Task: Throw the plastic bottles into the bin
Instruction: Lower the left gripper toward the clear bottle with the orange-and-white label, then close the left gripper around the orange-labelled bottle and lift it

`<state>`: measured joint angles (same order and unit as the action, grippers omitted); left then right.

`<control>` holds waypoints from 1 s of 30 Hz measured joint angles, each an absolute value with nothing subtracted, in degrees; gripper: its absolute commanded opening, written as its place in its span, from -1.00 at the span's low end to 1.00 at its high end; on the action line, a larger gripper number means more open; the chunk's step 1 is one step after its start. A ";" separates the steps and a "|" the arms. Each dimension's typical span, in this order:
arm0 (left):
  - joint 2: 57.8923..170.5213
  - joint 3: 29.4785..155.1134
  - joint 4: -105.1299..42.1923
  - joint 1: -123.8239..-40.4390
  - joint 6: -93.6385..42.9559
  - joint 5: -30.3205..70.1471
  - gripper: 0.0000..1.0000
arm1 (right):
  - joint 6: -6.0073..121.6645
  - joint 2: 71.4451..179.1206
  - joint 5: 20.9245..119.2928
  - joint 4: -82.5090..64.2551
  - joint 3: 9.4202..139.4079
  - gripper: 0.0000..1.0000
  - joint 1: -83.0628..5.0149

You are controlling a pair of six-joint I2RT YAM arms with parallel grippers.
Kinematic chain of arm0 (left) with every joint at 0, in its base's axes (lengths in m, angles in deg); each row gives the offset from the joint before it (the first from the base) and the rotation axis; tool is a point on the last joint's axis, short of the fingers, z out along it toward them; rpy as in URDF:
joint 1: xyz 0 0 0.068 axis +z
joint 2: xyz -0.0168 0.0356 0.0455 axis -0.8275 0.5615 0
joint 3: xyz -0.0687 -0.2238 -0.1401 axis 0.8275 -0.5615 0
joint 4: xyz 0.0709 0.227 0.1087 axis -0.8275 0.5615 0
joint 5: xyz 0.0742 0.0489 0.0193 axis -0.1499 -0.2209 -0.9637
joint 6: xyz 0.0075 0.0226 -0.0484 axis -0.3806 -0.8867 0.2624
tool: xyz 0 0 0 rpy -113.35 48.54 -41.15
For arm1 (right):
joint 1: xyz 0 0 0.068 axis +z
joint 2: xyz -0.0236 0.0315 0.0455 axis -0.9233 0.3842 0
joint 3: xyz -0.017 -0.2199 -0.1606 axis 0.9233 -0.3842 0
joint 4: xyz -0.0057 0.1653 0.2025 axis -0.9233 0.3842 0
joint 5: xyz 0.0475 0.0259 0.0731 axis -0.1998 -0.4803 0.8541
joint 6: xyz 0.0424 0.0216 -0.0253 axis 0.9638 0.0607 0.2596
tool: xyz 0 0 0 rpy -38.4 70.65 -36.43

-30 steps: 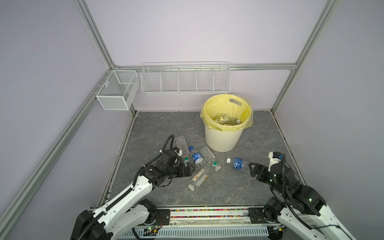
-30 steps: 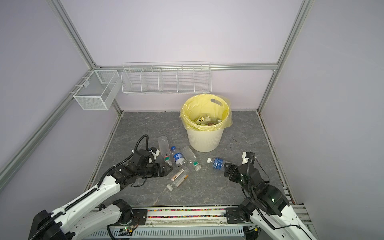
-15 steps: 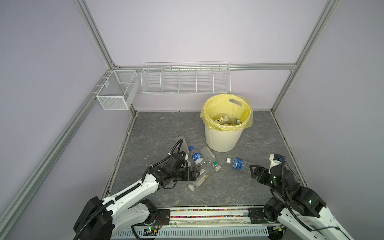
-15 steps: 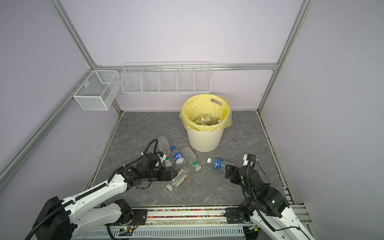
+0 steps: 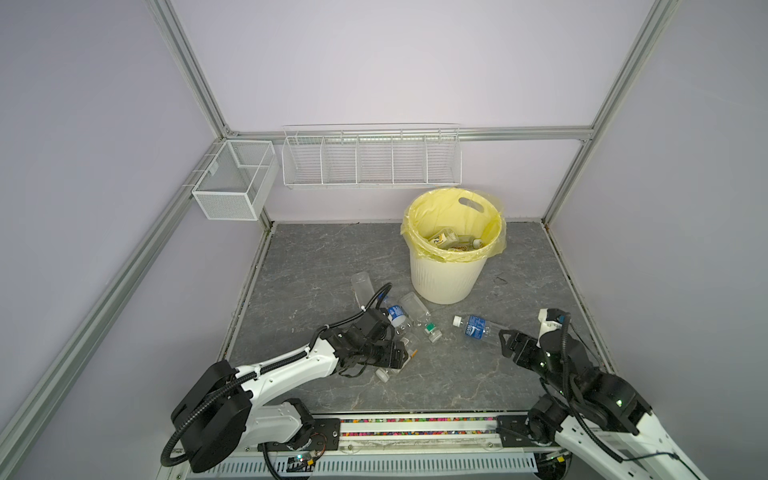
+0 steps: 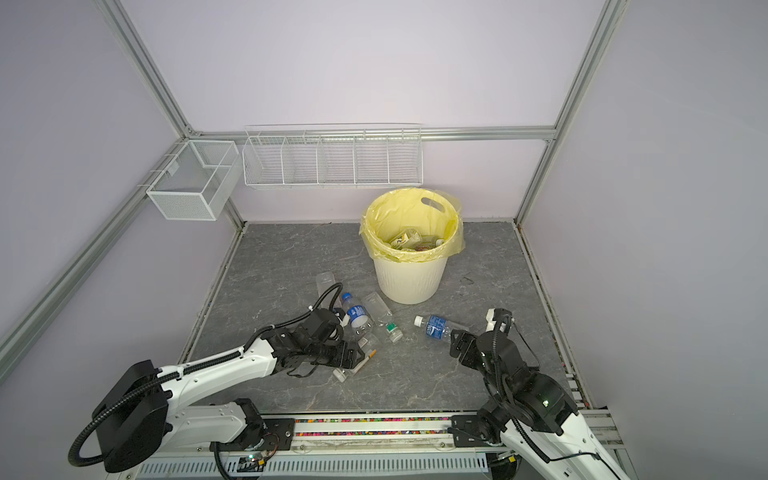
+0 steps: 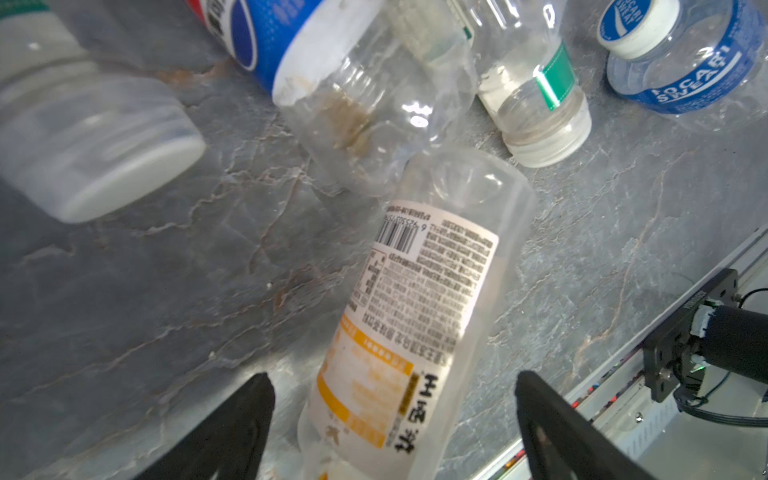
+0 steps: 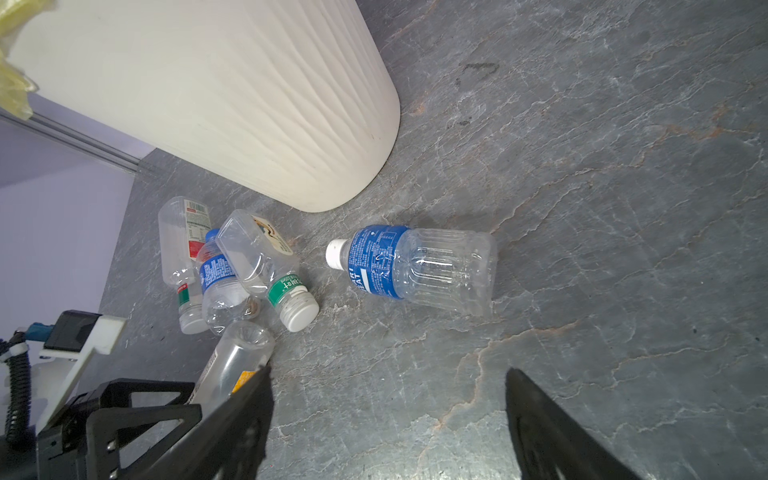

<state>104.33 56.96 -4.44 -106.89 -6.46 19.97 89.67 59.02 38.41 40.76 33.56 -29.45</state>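
Our left gripper (image 7: 390, 388) stands wide astride the orange-labelled bottle (image 7: 419, 299) at the lower centre of the left wrist view, with gaps on both sides. Our right gripper (image 8: 386, 384) is wide open below the blue-labelled bottle (image 8: 415, 268). The bin (image 5: 442, 278) stands right of centre in both top views.

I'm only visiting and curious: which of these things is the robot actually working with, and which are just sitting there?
Part of the job: orange-label bottle, lone blue-label bottle, other floor bottles, bin.
Just there: wire rack, mesh basket.
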 measured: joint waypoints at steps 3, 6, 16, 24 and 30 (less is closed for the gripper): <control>105.67 57.73 -4.24 -107.54 -6.75 19.54 0.78 | 89.84 58.96 38.43 40.78 33.19 0.77 -29.45; 107.26 58.80 -3.59 -108.16 -7.34 19.34 0.77 | 89.91 58.56 38.41 40.80 32.82 0.76 -29.45; 114.17 64.65 1.50 -112.70 -9.61 16.67 0.47 | 90.13 57.89 38.21 40.87 32.82 0.77 -29.45; 114.15 65.09 2.16 -113.88 -9.70 15.25 -0.01 | 90.30 57.71 37.99 41.44 32.82 0.76 -29.45; 113.84 65.16 2.71 -113.88 -9.68 15.25 -0.06 | 90.32 57.40 37.55 42.01 32.82 0.77 -29.45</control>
<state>113.84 65.16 2.71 -113.88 -9.68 15.25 90.32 57.40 37.55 42.01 32.82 -29.45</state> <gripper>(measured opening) 0.520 0.883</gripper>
